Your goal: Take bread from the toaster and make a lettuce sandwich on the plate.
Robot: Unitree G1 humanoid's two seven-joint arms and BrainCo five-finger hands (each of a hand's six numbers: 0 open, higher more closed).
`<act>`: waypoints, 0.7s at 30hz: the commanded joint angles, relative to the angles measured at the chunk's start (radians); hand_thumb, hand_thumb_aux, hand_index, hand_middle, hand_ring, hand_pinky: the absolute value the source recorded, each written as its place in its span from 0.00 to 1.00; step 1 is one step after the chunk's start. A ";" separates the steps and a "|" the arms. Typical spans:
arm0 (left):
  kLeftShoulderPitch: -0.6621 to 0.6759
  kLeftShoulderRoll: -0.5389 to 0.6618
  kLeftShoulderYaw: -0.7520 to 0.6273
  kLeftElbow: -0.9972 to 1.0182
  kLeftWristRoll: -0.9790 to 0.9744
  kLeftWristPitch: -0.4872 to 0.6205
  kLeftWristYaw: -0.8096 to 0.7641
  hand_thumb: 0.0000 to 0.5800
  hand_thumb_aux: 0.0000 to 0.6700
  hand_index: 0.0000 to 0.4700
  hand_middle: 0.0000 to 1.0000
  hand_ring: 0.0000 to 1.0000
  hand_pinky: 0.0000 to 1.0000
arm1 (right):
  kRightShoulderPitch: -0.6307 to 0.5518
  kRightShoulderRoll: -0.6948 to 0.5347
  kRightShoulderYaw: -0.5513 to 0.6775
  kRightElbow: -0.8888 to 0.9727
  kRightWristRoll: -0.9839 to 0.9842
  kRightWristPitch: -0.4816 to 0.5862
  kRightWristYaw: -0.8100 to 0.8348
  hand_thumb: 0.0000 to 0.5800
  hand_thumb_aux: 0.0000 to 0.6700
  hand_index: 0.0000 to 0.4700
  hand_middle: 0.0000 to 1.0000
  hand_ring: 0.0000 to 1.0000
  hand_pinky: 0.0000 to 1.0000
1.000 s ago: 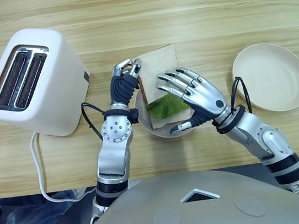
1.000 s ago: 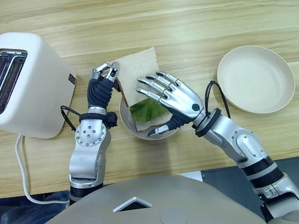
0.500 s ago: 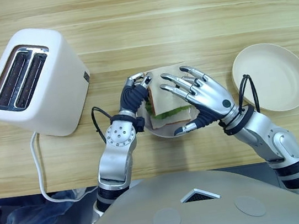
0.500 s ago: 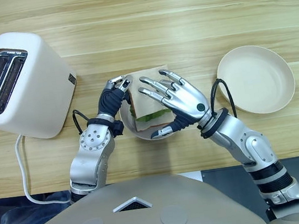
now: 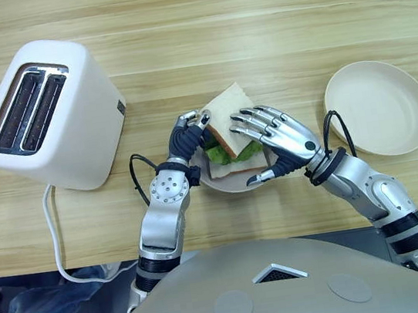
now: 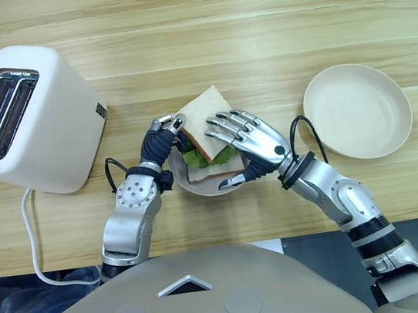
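Wooden table (image 5: 253, 26), seen from above.

- White two-slot toaster (image 5: 56, 123) sits in the upper left of the frame, and both slots look dark. Its white cord (image 5: 52, 233) runs down from its lower edge toward the bottom left.
- The plate (image 5: 224, 184) is at centre frame, just right of the toaster and well apart from it. The sandwich is stacked on it. The bottom bread slice (image 5: 245, 167) lies flat, with the lettuce (image 5: 222, 153) on it showing green along the left and lower edges of the stack. The top bread slice (image 6: 202, 118) sits over the lettuce, askew, with its far corner poking up past the plate's upper rim.
- The left hand (image 5: 186, 132) is at the plate's left rim. Its fingers are curled, and the tips are pinched on the left edge of the top bread slice.
- The right hand (image 5: 280, 135) is over the right half of the plate. Its fingers are spread and extended, laid over the right side of the top bread slice and clasping nothing. I cannot tell whether the fingertips actually press the bread.
- A pale second plate (image 5: 377, 105) sits at the right of the frame, near the right forearm and apart from the sandwich plate.
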 commanded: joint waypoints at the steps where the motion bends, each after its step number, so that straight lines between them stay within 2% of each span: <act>1: 0.003 0.001 0.002 0.038 -0.017 -0.001 -0.026 1.00 1.00 1.00 0.67 0.67 0.67 | -0.005 -0.013 0.004 -0.018 0.000 -0.001 0.023 0.00 0.00 0.00 0.00 0.00 0.00; 4: -0.020 -0.016 0.041 -0.003 -0.051 -0.032 -0.036 1.00 1.00 1.00 0.64 0.64 0.64 | -0.008 -0.019 -0.035 -0.024 0.048 0.000 0.010 0.00 0.00 0.00 0.00 0.00 0.00; 5: -0.028 -0.018 0.053 -0.022 -0.059 -0.033 -0.039 1.00 1.00 1.00 0.57 0.57 0.57 | -0.006 -0.017 -0.059 -0.027 0.101 -0.008 0.008 0.00 0.00 0.00 0.00 0.00 0.00; 7: -0.045 -0.021 0.080 -0.063 -0.082 -0.036 -0.049 1.00 1.00 1.00 0.51 0.51 0.51 | -0.004 -0.023 -0.111 -0.035 0.199 -0.032 0.001 0.00 0.00 0.00 0.00 0.00 0.00; 9: -0.063 -0.019 0.109 -0.101 -0.105 -0.025 -0.060 1.00 1.00 1.00 0.49 0.49 0.49 | -0.005 -0.041 -0.166 -0.040 0.284 -0.052 0.012 0.00 0.00 0.00 0.00 0.00 0.00; 16: -0.121 0.024 0.152 -0.185 -0.121 0.035 -0.099 1.00 1.00 1.00 0.47 0.47 0.47 | -0.014 -0.059 -0.264 -0.047 0.478 -0.097 0.082 0.00 0.00 0.00 0.00 0.00 0.00; 21: -0.210 0.176 0.147 -0.104 -0.122 0.107 -0.241 1.00 1.00 1.00 0.51 0.51 0.51 | -0.013 -0.059 -0.302 -0.140 0.548 -0.119 0.145 0.00 0.00 0.00 0.00 0.00 0.00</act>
